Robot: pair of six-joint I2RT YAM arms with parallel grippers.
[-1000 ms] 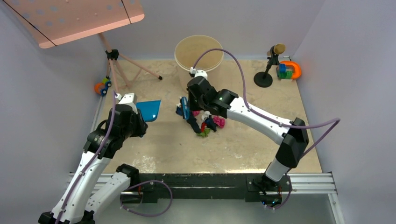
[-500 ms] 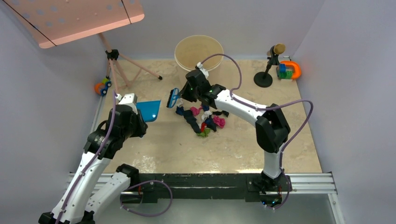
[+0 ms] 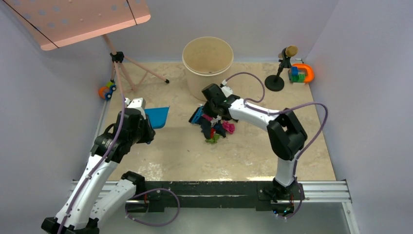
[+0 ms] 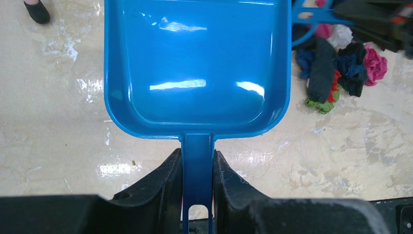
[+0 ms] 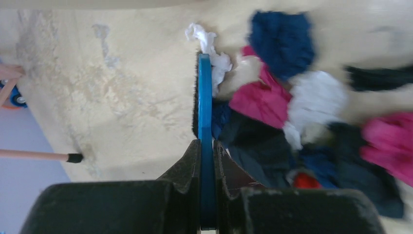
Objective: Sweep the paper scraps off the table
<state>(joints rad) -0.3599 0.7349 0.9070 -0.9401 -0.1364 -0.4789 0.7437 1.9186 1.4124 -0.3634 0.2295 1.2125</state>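
**Status.** The scraps (image 3: 215, 127) lie in one loose heap near the middle of the table (image 3: 243, 151), in front of the bucket (image 3: 208, 56). None is in the dustpan (image 4: 195, 63); its tray shows bare blue plastic.

**Left gripper** (image 4: 197, 157). The fingers are pinched on the dustpan handle, one to each side. The pan is held left of the heap and well apart from it. Its open lip points toward the far edge of the table, not toward the scraps. Whether the lip rests on the table cannot be told.

**Right gripper** (image 5: 205, 152). The fingers are clamped on the flat blue handle of the brush (image 3: 197, 115). The brush head sits at the left edge of the heap, touching the white and pink bits there (the side that faces the pan).

**Step in hand.** Judged as gathering: the brush is working the heap, and transfer to the pan has not yet begun.

**Next move calls for:**
1. Turn the pan so that its lip faces the heap, and seat the lip flat on the table just beside the scraps.
2. Carry the brush over to the far right side of the heap.
3. Draw the brush leftward with bristles low, so that the light bits slide in and do not scatter.
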